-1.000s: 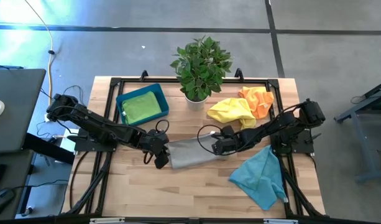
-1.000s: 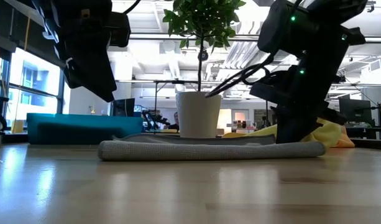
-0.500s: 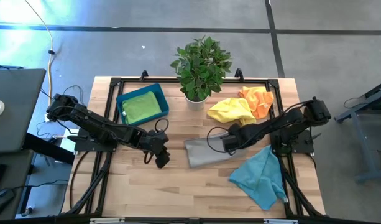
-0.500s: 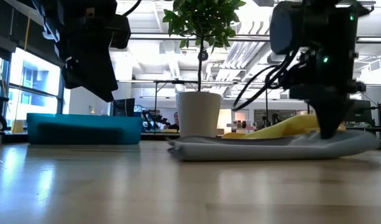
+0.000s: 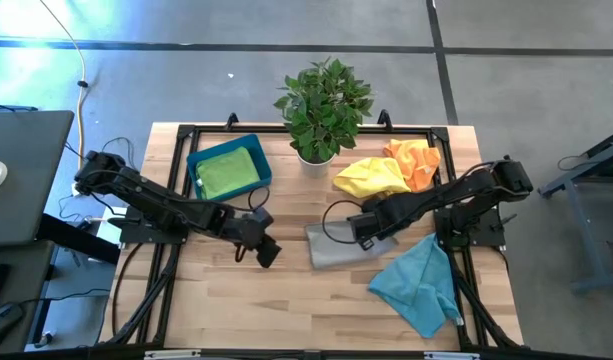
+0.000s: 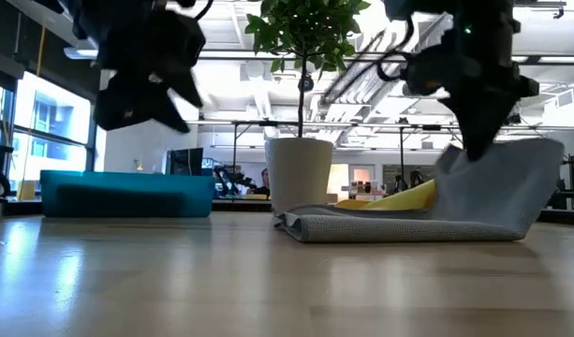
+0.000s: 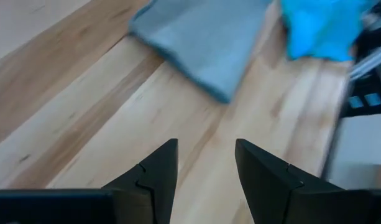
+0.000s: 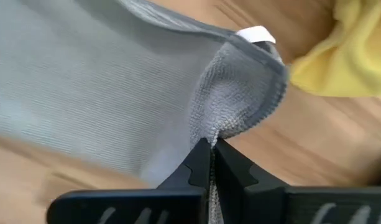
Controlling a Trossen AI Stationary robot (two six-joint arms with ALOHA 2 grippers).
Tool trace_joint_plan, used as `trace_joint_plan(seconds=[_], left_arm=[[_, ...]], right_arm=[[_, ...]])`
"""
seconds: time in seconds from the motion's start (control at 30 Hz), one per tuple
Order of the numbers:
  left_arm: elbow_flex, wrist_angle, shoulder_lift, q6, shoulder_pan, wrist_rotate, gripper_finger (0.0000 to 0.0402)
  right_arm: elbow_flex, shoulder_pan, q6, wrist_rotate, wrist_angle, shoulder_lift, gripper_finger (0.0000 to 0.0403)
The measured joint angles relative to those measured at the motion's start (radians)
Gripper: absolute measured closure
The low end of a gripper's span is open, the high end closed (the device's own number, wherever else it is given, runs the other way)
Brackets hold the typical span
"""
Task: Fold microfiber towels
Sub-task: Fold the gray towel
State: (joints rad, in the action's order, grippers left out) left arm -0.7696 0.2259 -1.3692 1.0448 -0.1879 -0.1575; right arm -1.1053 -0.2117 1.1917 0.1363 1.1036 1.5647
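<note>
A grey microfiber towel [image 5: 334,248] lies folded on the wooden table [image 5: 286,300] at mid-table. Its right end [image 6: 521,178] is raised. My right gripper [image 5: 364,234] is shut on it from above. My left gripper [image 5: 270,254] stands open above bare wood a little left of the towel and touches nothing; its wrist view shows the grey towel [image 7: 202,37] ahead of the fingers. A yellow towel [image 5: 370,177] and an orange towel [image 5: 414,160] lie crumpled at the back right. A teal towel [image 5: 418,285] lies at the front right. A lime green towel [image 5: 226,172] lies in the blue tray [image 5: 196,165]. My right gripper pinches a bunched bit of the grey towel's edge [image 8: 218,121] between its two fingers, close to the corner with the white label [image 8: 255,34]. The fingers point down from above. That end hangs lifted from the fingers, while the towel's left part [image 6: 361,227] stays flat on the table.
A potted plant [image 5: 324,105] stands at the back middle, just behind the grey towel. The blue tray sits at the back left. Black frame rails [image 5: 166,290] run along the table's sides. Bare wood lies along the near edge.
My right gripper has dragged the grey towel along the table toward the right edge, away from my left gripper, and has then risen, lifting the towel's right end while the left part stays down. My left gripper has rolled on the spot.
</note>
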Motion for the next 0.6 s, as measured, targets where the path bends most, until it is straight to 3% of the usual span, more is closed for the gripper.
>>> trace_joint_plan(seconds=[0.27,0.6], left_arm=[[0.000,-0.060,0.085,-0.100,0.000,0.021,0.0252],[-0.002,-0.016,0.318,-0.294,0.018,0.026,0.0252]], right_arm=[[-0.021,-0.021,0.123,0.019,-0.125,0.002,0.0403],[-0.021,-0.020,0.271,0.052,-0.302,0.073,0.0403]])
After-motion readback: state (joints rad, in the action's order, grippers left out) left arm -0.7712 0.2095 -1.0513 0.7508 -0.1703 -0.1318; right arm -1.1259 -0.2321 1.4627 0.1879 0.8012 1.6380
